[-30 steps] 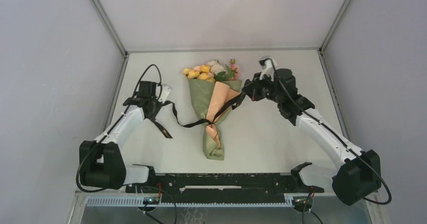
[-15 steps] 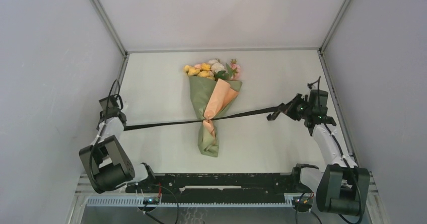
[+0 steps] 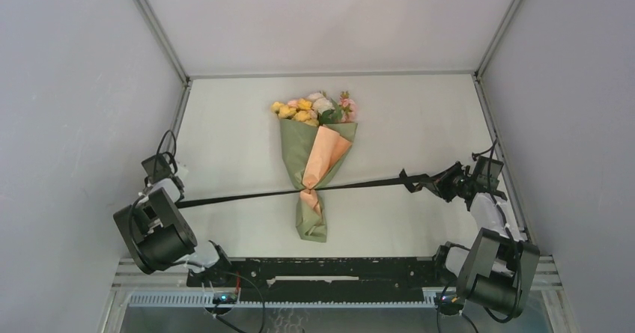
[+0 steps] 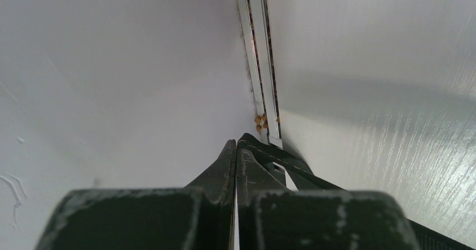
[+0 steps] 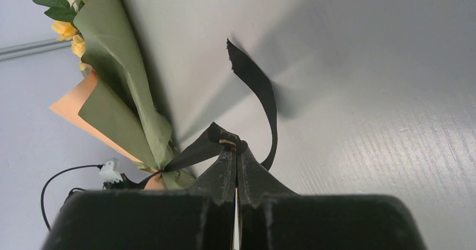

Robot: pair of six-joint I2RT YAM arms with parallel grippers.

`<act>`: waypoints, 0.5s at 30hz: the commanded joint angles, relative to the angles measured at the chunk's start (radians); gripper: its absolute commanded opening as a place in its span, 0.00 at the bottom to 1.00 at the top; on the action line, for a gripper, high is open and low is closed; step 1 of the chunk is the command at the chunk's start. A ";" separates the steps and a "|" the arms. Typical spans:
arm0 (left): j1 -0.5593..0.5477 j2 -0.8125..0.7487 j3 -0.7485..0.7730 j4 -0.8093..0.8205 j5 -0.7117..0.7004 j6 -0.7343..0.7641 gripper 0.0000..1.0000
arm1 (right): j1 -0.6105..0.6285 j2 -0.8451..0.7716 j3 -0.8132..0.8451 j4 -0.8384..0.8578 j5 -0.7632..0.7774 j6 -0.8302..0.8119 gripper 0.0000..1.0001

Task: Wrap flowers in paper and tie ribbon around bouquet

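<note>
The bouquet (image 3: 313, 161) lies in mid-table, its flowers (image 3: 311, 107) pointing to the far side above the green-and-peach paper (image 3: 299, 142). The black ribbon (image 3: 239, 197) runs taut straight across the table and cinches the cone's narrow neck. My left gripper (image 3: 175, 200) is at the left edge, shut on the ribbon's left end (image 4: 292, 166), with its tips (image 4: 236, 146) pressed together. My right gripper (image 3: 440, 184) is at the right edge, shut (image 5: 236, 151) on the other end (image 5: 193, 149). A short tail (image 5: 264, 92) curls free. The paper (image 5: 112, 64) and blooms (image 5: 64, 28) show beyond it.
Grey enclosure walls with metal corner posts (image 3: 180, 75) stand close behind both grippers. The wall's frame strip (image 4: 261, 64) is right in front of the left fingers. A black rail (image 3: 322, 269) runs along the near edge between the arm bases.
Both arms have drawn apart to the table's side edges. The ribbon went from slack loops to a taut line pinching the bouquet's neck, and the bouquet slid slightly nearer.
</note>
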 commanded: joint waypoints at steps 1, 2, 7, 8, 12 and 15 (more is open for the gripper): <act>0.048 -0.020 0.083 0.051 -0.068 -0.004 0.00 | -0.047 -0.004 0.020 0.133 0.145 -0.005 0.00; 0.048 -0.027 0.093 0.043 -0.065 -0.009 0.00 | -0.049 -0.005 0.020 0.130 0.152 -0.007 0.00; 0.053 -0.013 0.103 0.092 -0.095 0.031 0.00 | -0.119 -0.002 0.012 0.131 0.126 -0.004 0.00; 0.057 -0.009 0.106 0.098 -0.097 0.035 0.00 | -0.132 -0.006 0.007 0.132 0.123 -0.001 0.00; 0.052 -0.019 0.122 0.020 -0.061 -0.006 0.00 | -0.119 -0.033 -0.001 0.137 0.146 -0.004 0.00; -0.033 -0.092 0.180 -0.261 0.087 -0.150 0.00 | 0.017 -0.042 0.018 0.143 0.200 -0.016 0.00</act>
